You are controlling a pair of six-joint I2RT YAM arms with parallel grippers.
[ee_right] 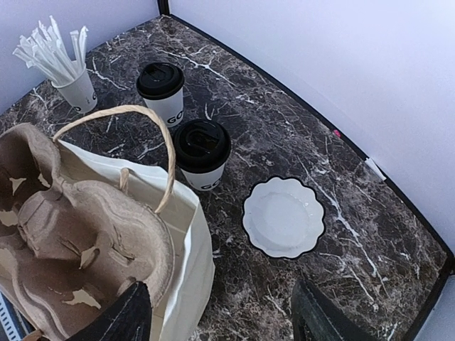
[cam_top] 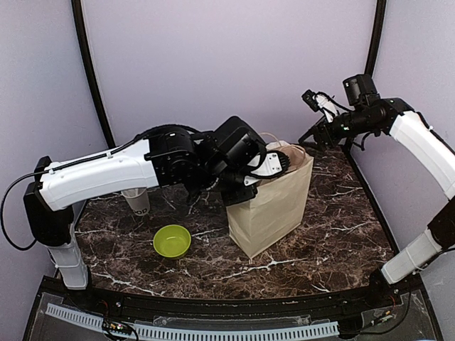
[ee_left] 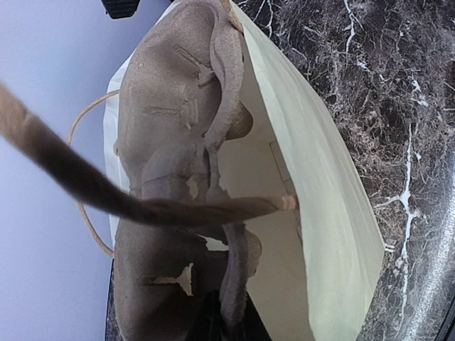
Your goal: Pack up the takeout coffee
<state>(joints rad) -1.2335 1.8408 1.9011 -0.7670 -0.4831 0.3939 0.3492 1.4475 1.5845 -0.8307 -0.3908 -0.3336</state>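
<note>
Dark marble counter (ee_right: 298, 135). Paper bag (cam_top: 274, 206) upright mid-counter, mouth open. Pulp cup carrier (ee_right: 78, 234) tilted in the bag's mouth. Left hand (ee_left: 226, 321) at bag top, pinching the carrier's outer rim. Right hand (ee_right: 219, 302) above bag, spread wide, empty. Near coffee cup (ee_right: 202, 153) on counter beside bag; far coffee cup (ee_right: 161, 89) just beyond, both lidded.

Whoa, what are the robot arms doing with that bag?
The left gripper seems to be holding a cardboard carrier inside the open paper bag. The right gripper hangs open and empty above the table. The two cups, lids on, stand on the table beside the bag, not yet packed.
</note>
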